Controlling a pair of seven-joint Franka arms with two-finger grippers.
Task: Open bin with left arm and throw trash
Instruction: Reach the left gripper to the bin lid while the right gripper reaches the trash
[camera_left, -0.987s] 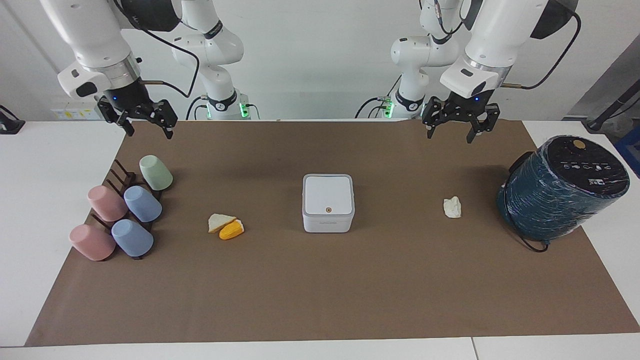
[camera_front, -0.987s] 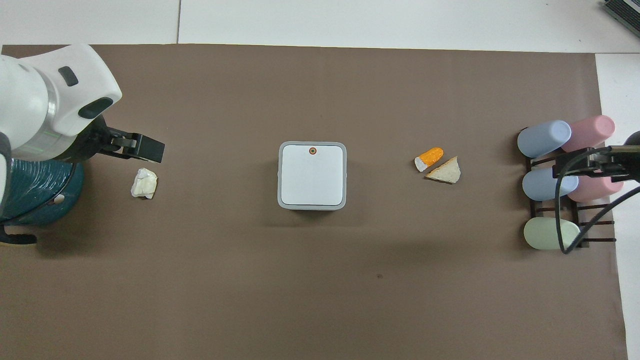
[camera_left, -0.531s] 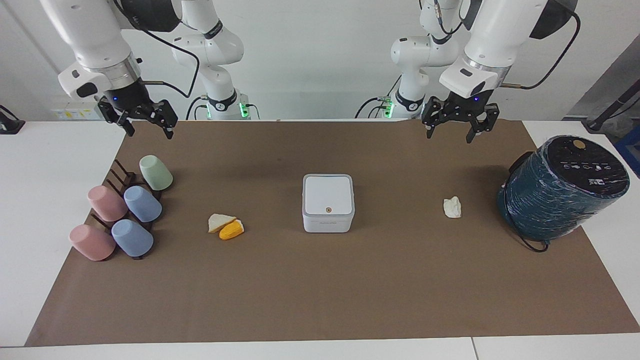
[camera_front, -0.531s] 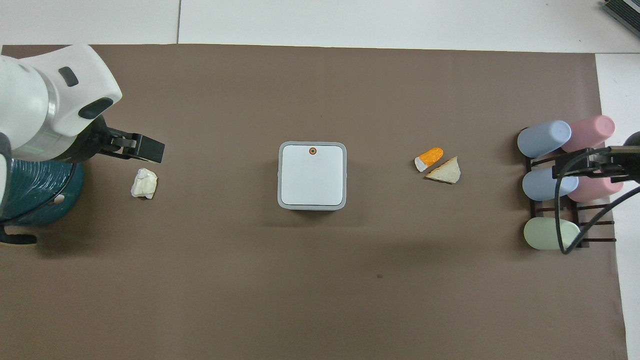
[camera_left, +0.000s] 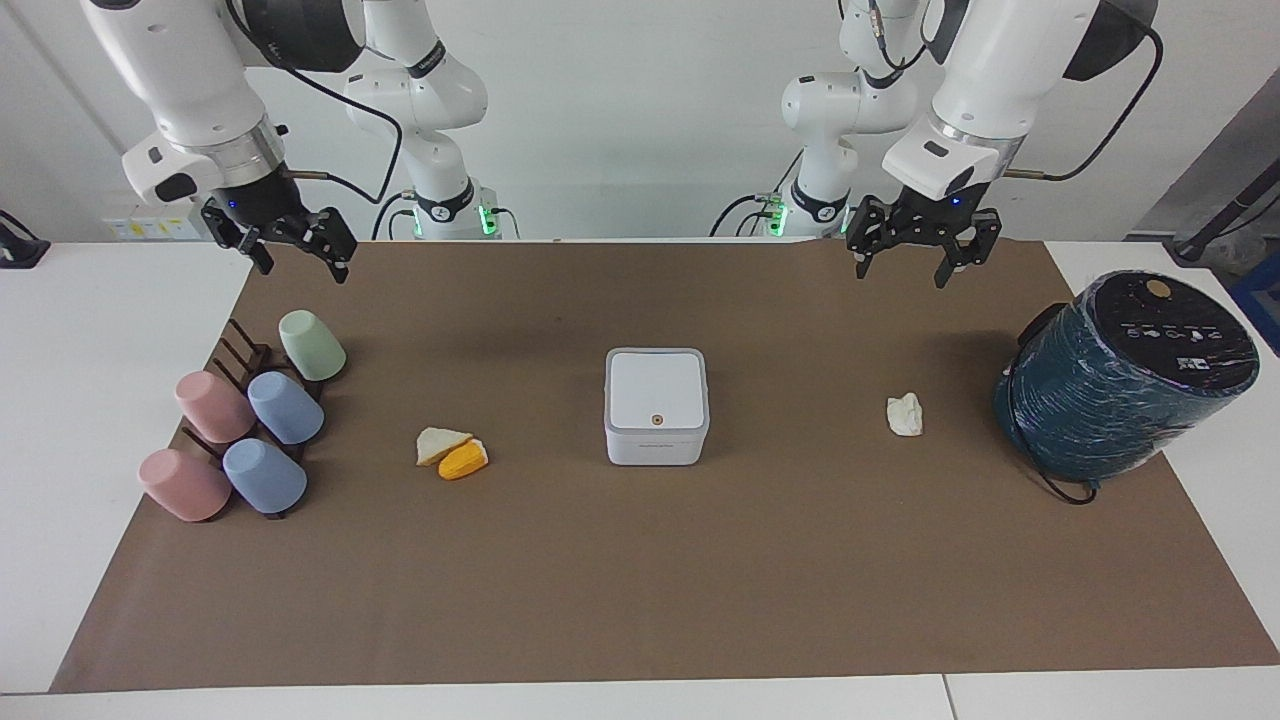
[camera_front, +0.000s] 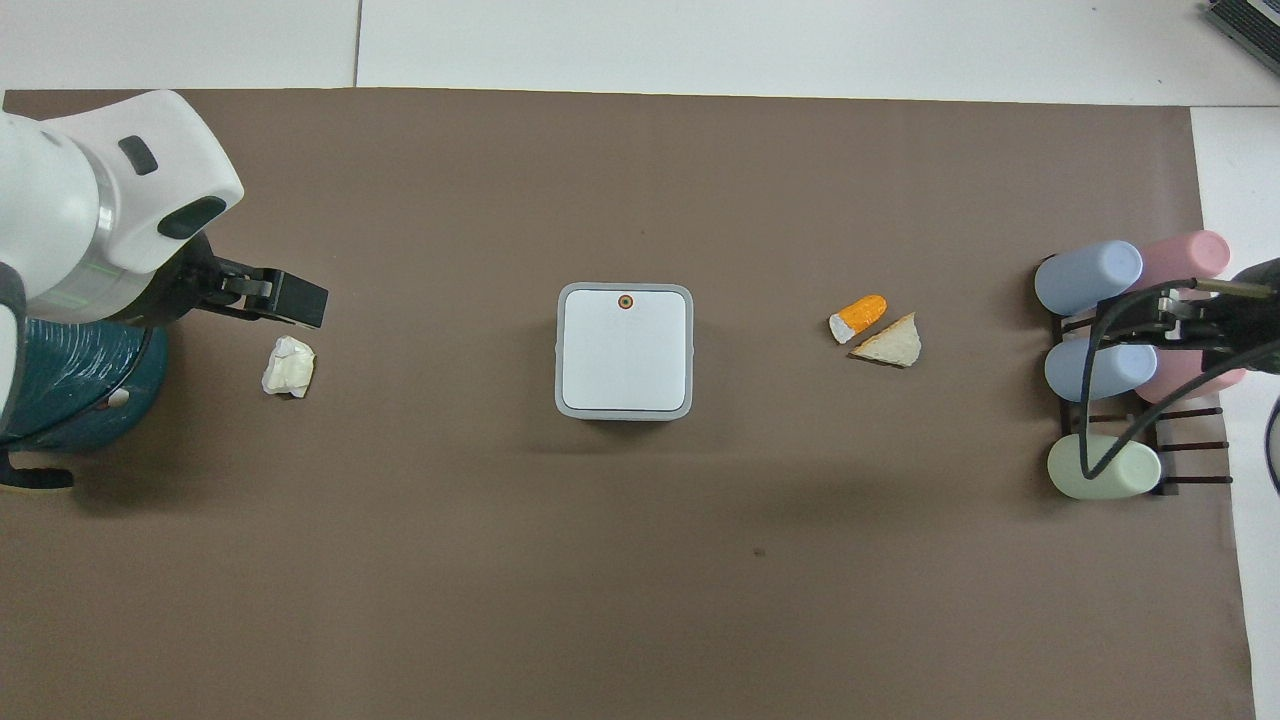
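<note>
The white square bin (camera_left: 656, 405) stands mid-mat with its lid shut and the orange dot on top; it also shows in the overhead view (camera_front: 625, 350). The orange-yellow corn piece (camera_left: 463, 460) and the pale bread wedge (camera_left: 438, 443) lie close together on the mat toward the right arm's end. The crumpled white paper wad (camera_left: 905, 414) lies toward the left arm's end. My left gripper (camera_left: 905, 272) hangs open and empty, high over the mat beside the paper wad (camera_front: 288, 366). My right gripper (camera_left: 303, 268) hangs open and empty, high over the cup rack.
A big dark-teal wrapped cylinder (camera_left: 1125, 375) stands upright at the left arm's end, with a black cable by it. A dark rack with several pastel cups (camera_left: 245, 420) stands at the right arm's end. The brown mat (camera_left: 640, 600) covers the table.
The right gripper and its cable have shifted slightly over the cup rack. The left arm has barely moved. The bin and the trash lie as before.
</note>
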